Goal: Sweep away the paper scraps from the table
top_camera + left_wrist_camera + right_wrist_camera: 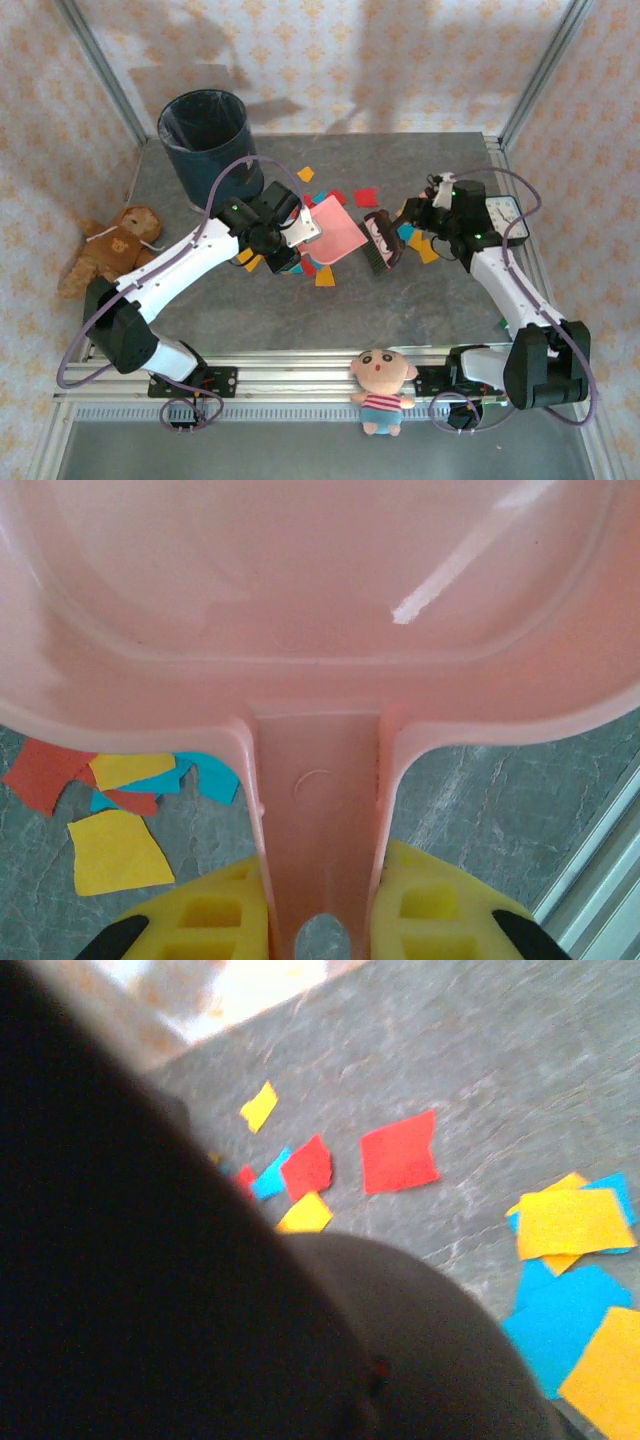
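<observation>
A dark grey, stone-patterned table [420,310] edged with silver rails sits between floral-papered walls. The left arm [175,268], white with black joints, reaches from its near-left base diagonally far and right, lying low over the table toward its middle. The right arm [510,285] rises from the near-right base and leans far and left, its wrist turned toward the middle.

A round dark bin [205,140] with a glossy black liner stands at the far left corner of the table. A brown plush teddy bear [112,245] slumps at the table's left edge. A cartoon boy doll [382,390] in a striped top leans on the near rail.

The left gripper [292,232] is closed on the flat handle of a smooth pink plastic dustpan [335,232], whose pan extends right from the handle at the table's middle. In the left wrist view, yellow fingers [215,920] with square pockets press against either side of that handle.

Just right of the dustpan, the right gripper [418,215] is closed on a dark bristled brush [381,243].

The paper scraps [366,197] are small, flat, squarish bits in red, orange, yellow and blue. They lie scattered on the middle of the table, around the dustpan and brush and beneath both grippers.
</observation>
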Robot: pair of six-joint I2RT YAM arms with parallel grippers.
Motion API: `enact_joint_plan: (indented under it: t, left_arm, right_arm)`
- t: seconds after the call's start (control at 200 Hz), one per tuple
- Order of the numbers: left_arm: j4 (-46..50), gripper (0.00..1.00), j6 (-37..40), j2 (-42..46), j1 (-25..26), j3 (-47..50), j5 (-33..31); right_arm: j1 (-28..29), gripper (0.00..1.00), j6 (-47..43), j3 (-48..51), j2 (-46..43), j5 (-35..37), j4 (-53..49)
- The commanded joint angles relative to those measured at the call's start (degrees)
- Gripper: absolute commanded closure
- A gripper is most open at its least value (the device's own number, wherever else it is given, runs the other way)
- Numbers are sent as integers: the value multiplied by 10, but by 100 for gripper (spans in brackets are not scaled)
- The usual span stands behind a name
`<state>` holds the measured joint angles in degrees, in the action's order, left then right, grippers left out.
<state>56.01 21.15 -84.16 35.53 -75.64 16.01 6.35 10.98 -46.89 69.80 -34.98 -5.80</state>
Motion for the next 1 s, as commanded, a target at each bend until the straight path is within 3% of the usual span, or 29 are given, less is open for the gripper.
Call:
enact_joint_plan:
  t: [0.0, 0.5, 0.996]
  left_arm:
    - [14, 100, 13, 15, 2, 3, -2]
    - [25, 100, 27, -27, 23, 3, 2]
    - [51, 100, 61, -149, 51, -63, -9]
  right_arm:
    - [11, 100, -58, 4, 9, -23, -6]
    - [20, 100, -81, 38, -49, 227, -7]
    - [19, 100, -26, 17, -121, 195, -15]
